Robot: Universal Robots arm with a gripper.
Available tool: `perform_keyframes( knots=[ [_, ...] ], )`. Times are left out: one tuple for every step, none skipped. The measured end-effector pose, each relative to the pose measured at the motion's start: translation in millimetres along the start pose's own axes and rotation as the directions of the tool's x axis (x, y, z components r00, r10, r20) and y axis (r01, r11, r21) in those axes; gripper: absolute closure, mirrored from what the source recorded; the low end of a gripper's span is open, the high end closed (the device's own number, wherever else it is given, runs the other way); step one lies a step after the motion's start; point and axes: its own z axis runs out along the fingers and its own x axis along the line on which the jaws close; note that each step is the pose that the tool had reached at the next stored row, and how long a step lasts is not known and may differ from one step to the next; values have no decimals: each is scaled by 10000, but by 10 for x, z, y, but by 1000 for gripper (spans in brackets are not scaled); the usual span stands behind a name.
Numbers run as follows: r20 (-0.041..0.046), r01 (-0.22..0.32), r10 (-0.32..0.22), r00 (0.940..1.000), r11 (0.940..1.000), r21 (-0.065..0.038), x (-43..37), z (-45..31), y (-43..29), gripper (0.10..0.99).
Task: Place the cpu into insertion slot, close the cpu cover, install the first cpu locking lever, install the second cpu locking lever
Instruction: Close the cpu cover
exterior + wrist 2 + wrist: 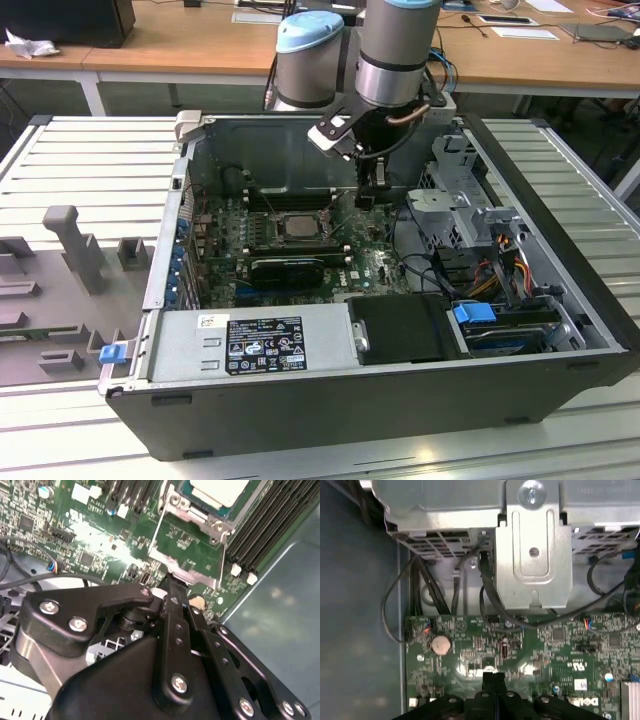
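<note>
cpu (298, 226) sits in the slot (266, 232) with the cover still raised. pincer (169, 581) closed on nothing, tips low beside the socket corner, probably to push the cover closed.

Lid of the cpu (220, 490): pale satin metal. The cpu cover (197, 516): bare, shiny silver metal. The gripper (171, 584): matt black, probably anodised metal, with bright steel screws (179, 682). The circuit board (545, 645): glossy green laminate. The drive bracket (532, 575): dull grey sheet metal.
</note>
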Motion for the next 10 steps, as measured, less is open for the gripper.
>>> perform_keyframes(
  knots=[
    [-2,6,-6,10000,10000,0,0,1,-18,980],
    [-2,8,-8,10000,10000,0,-1,0,-33,980],
    [-2,10,-10,10000,10000,-1,-1,0,-46,980],
    [-2,14,-14,10000,10000,-16,-2,0,-62,980],
    [-3,19,-19,10000,10000,-46,-3,0,-79,980],
    [-6,27,-28,10000,10000,-78,-3,0,-123,980],
    [-5,29,-29,10000,9999,-100,-5,0,-152,980],
    [-5,30,-30,10000,9999,-111,-5,0,-166,980],
    [-6,31,-31,10000,9999,-128,-6,0,-183,980],
    [-7,30,-31,10000,9999,-143,-6,-1,-193,980]
  ],
)
